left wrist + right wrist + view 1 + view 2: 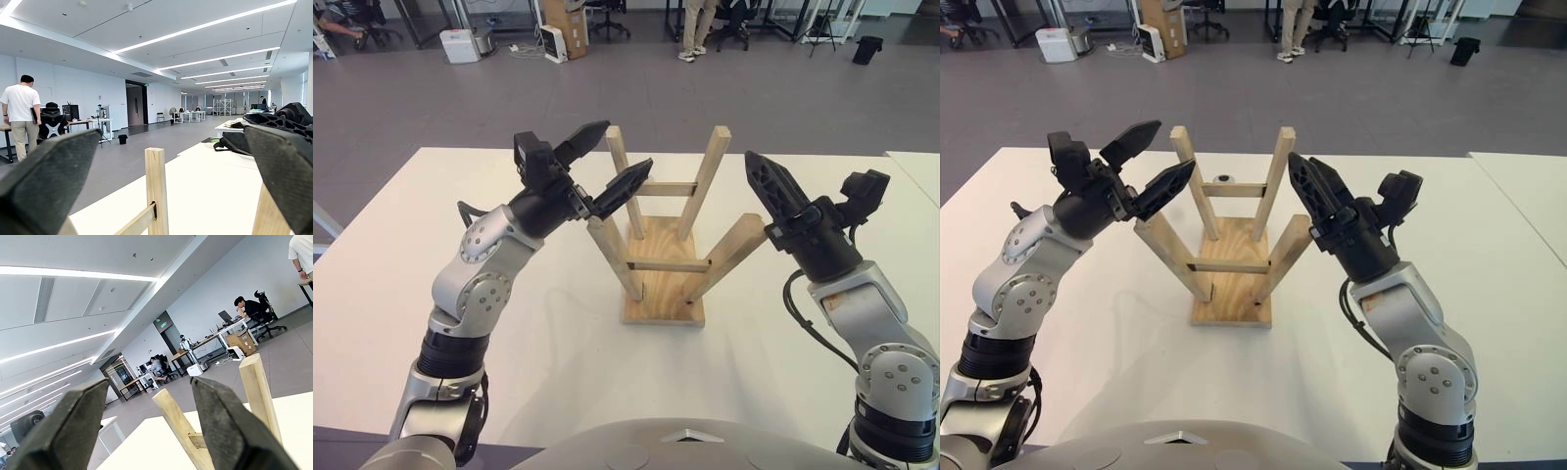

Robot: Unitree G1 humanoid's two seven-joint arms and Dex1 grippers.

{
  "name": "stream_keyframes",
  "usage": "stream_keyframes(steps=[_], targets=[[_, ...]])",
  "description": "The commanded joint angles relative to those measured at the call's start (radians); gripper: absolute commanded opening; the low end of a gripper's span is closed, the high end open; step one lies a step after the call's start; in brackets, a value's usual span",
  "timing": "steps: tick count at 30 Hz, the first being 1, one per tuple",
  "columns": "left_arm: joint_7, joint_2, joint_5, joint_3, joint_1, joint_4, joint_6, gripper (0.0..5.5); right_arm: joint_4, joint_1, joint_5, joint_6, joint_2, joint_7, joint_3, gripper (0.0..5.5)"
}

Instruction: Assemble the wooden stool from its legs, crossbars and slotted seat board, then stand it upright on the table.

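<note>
Currently the stool (661,259) sits upside down near the middle of the table (401,255). Its seat board (664,311) lies flat on the top and all four legs (705,181) point up and splay outward. The crossbars (668,265) are seated between the legs, one on the near pair and one at about the same height on the far pair. Likely reason for the pose: the flat board makes a steady base while the legs and bars go in. By the look of it assembly is done and only the flip upright is left.

The left gripper (626,147) hovers at the upper end of the near-left leg (615,257), jaws spread wide with nothing between them. In the left wrist view its fingers (44,181) frame a far leg and a crossbar end with clear gaps on both sides. Whether the lower finger brushes the near-left leg top cannot be told.

The right gripper (1304,164) mirrors it at the top of the near-right leg (729,257), also unclenched and empty. In the right wrist view its fingers (68,431) stand apart, with leg tops showing beyond them. Contact with that leg is unclear.

The arms flank the stool on both sides, probably set up for a two-handed grab on opposite legs to turn it over. The risk is the splayed legs slipping if they are pinched near the tips.
</note>
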Motion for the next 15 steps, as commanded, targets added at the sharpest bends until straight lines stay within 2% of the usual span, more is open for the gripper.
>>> stream_keyframes(steps=[1,3,6,11,15], targets=[[-0.053,-0.02,0.16,-0.33,0.123,0.078,0.19,5.35,0.072,-0.017,-0.054,0.106,0.001,0.0,0.16,3.11],[-0.066,0.006,0.162,-0.299,0.116,0.08,0.182,5.35,0.068,-0.021,-0.048,0.101,-0.02,0.001,0.14,3.11],[-0.081,0.056,0.089,-0.172,0.049,0.052,0.203,5.35,0.058,-0.079,-0.005,0.095,-0.08,-0.012,0.069,3.11],[-0.022,0.128,-0.322,0.119,-0.182,0.021,0.343,5.35,0.057,-0.219,0.068,0.08,-0.164,-0.086,-0.022,3.11],[0.113,0.076,-0.497,0.238,-0.358,0.074,0.379,5.35,0.059,-0.338,0.155,0.067,-0.203,-0.146,-0.072,3.11]])
